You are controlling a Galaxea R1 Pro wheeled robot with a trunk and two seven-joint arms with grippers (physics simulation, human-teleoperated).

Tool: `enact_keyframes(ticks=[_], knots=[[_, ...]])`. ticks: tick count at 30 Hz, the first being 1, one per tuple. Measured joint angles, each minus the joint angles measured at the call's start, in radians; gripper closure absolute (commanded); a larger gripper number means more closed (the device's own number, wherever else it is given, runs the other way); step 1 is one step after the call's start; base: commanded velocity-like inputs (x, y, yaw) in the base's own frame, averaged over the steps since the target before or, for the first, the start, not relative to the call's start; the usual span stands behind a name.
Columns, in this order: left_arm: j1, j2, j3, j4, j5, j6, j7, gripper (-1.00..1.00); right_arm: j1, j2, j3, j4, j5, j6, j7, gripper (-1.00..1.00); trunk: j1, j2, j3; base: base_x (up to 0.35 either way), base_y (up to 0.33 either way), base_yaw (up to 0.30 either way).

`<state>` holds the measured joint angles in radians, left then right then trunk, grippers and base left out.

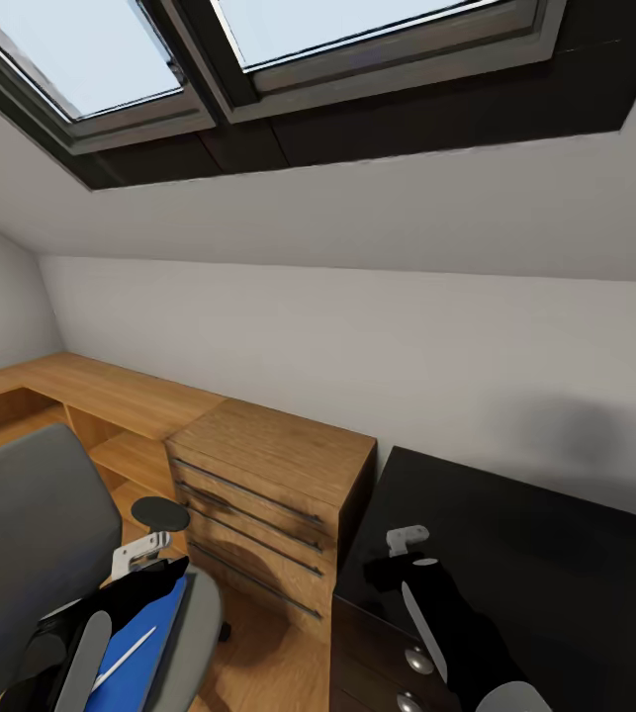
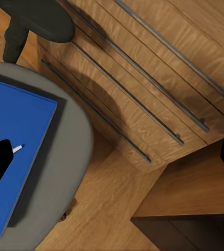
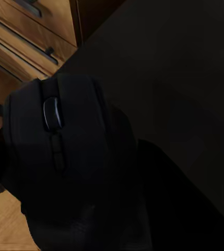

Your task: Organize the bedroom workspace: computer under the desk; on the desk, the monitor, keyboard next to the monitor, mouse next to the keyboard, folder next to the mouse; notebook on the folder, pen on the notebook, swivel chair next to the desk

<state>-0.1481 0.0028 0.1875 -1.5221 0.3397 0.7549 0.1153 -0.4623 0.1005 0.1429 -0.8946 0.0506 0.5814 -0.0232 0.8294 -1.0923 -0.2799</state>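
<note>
One claw [image 1: 397, 572] gripping mouse [image 3: 54, 157] above desk [image 1: 555, 564]

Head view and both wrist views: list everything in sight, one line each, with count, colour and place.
Skylight: two panes, pale blue, dark frame, overhead.
Drawer chest: one, light wood, beside the desk.
Desk: one, glossy black, at right.
Swivel chair: one, grey, lower left.
Folder: one, blue, on the chair seat.
Pen: one, white, on the folder.
Mouse: one, black, at the desk's edge.
Left gripper: above the chair.
Right gripper: over the desk.
</note>
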Motion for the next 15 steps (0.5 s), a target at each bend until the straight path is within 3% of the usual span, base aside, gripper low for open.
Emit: enact_keyframes(ticks=[15], knots=[[0.0, 0.0, 0.0, 0.0, 0.0, 0.003, 0.0, -1.0, -0.044, -0.002, -0.001, 0.148, -0.001, -0.029, 0.001, 1.0, 0.0, 0.0, 0.0, 0.002, 0.0, 0.0]])
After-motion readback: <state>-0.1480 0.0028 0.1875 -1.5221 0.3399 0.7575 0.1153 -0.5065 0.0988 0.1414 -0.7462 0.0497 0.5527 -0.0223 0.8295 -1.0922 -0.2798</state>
